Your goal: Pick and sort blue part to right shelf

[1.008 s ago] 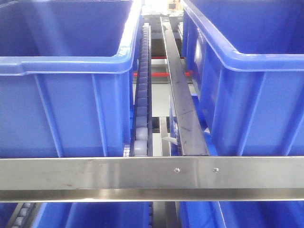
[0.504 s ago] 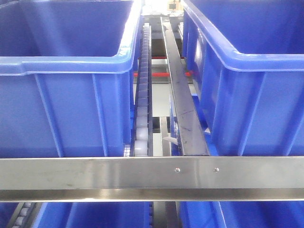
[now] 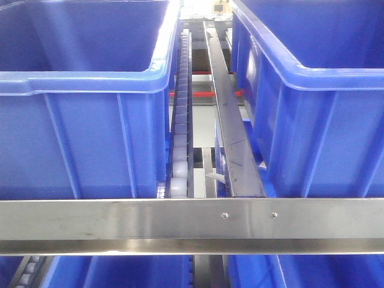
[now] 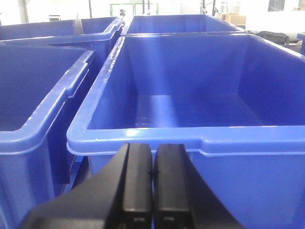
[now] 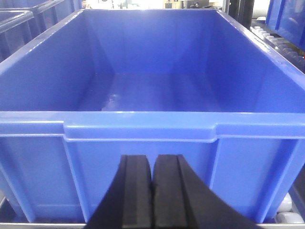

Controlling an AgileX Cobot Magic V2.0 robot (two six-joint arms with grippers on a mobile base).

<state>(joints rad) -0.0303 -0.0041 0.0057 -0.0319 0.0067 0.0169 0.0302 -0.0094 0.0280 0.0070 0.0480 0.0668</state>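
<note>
We see two blue crates [image 3: 84, 108] [image 3: 312, 102] flanking a narrow gap on the right shelf [image 3: 150, 217], and that gap is filled by a roller track [image 3: 179, 138] and a steel rail [image 3: 231, 132]. The front crossbar [image 3: 90, 219] bars the low approach. Both crate mouths lie open from above.

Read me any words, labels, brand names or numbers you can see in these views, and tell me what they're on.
None can be read.
Ribbed blue plastic crates: walls plain, no label.
Flat steel front crossbar: only two screws.
Background clutter behind the crates: too small and blurred to read.
</note>
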